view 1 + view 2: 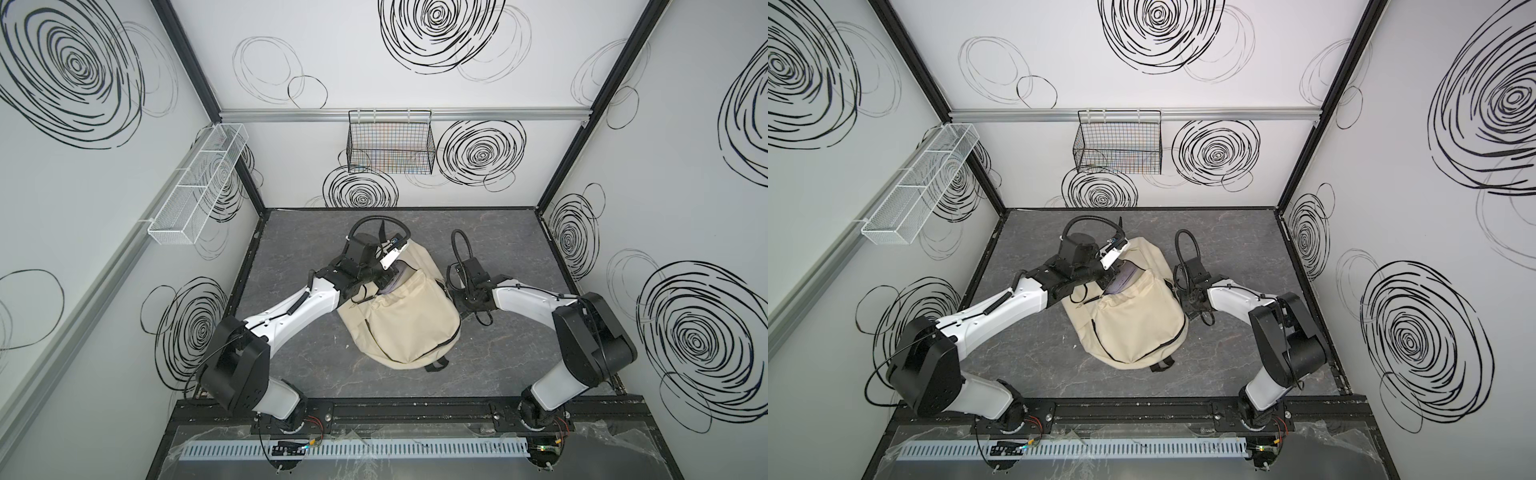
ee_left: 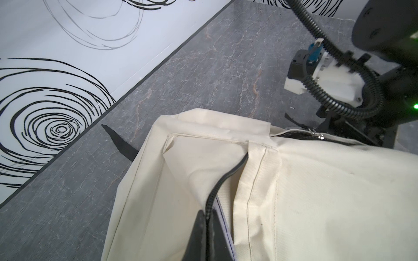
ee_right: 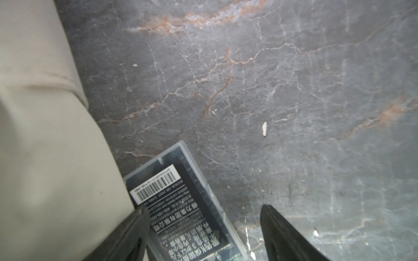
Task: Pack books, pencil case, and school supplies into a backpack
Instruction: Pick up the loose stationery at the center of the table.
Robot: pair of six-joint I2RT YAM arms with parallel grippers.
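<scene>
The backpack is lying in the middle of the desk with its main zip open. Something lavender is sitting in the opening, pretty sure that's the pencil case. The left tool is pinched tight on the backpack's zipper edge. The right tool is down beside the bag with its jaws wide apart, gripping nothing. The school supplies packet lies flat on the desk right against the bag, partly between those jaws.

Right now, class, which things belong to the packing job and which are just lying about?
Job: backpack; lavender pencil case in its mouth; dark supplies packet; left gripper; right gripper.
Lying about: white mesh basket; black wire basket, both wall-hung.
</scene>
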